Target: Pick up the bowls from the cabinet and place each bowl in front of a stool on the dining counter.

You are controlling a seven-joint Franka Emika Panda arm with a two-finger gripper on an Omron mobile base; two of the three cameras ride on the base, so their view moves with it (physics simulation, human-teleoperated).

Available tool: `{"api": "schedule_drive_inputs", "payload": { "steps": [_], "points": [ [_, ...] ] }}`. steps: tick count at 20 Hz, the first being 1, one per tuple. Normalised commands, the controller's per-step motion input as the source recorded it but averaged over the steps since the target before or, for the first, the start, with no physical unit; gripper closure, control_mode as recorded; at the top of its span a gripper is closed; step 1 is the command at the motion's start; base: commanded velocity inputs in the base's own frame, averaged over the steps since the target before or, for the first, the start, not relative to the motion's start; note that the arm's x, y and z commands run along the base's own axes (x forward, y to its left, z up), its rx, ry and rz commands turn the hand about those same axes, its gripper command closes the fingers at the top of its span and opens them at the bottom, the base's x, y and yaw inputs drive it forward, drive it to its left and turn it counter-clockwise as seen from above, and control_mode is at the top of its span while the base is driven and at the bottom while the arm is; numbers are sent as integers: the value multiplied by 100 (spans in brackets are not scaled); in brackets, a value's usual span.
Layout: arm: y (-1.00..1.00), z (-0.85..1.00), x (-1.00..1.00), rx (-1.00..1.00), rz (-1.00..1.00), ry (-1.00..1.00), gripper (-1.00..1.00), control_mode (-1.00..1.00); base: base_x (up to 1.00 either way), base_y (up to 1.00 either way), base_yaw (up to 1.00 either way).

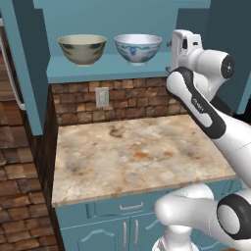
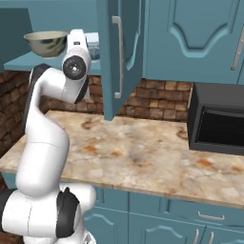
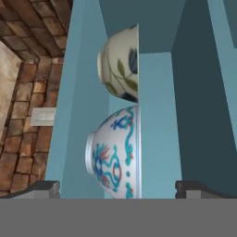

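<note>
Task status: early stage; neither bowl has been removed from storage

Both bowls sit upright, side by side and apart, on the inner shelf of the teal-blue wall cabinet (image 1: 117,68), whose door with the silver bar handle (image 2: 119,57) stands open. The round beige-olive ceramic bowl with dark markings (image 1: 82,49) occupies the left position in the left base view. The round white ceramic bowl with blue pattern (image 1: 138,48) stands to its right, nearer the arm.

The two-finger gripper (image 3: 118,187) is level with the shelf and points at the white bowl. Its jaws are spread wide and hold nothing; the dark fingertips (image 3: 41,187) flank the bowl in the hand view, and contact is not evident.

The beige-tan marbled stone worktop (image 1: 132,152) under the cabinet carries no bowl.

Remaining: grasp the white bowl, carry it to the dining counter, set it before a stool, then repeat for the beige-olive bowl. The likely next action is a close on the white bowl
</note>
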Motion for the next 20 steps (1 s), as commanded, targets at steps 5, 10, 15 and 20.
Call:
{"api": "schedule_drive_inputs", "payload": {
  "steps": [5,10,15,20],
  "points": [
    [-9,18,21,0,2,3,-100,-100,0,0,0],
    [0,0,18,0,2,2,-100,-100,0,0,0],
    [0,0,38,0,1,7,-100,-100,0,0,0],
    [0,0,46,0,1,6,-100,-100,0,0,0]
  ]
}}
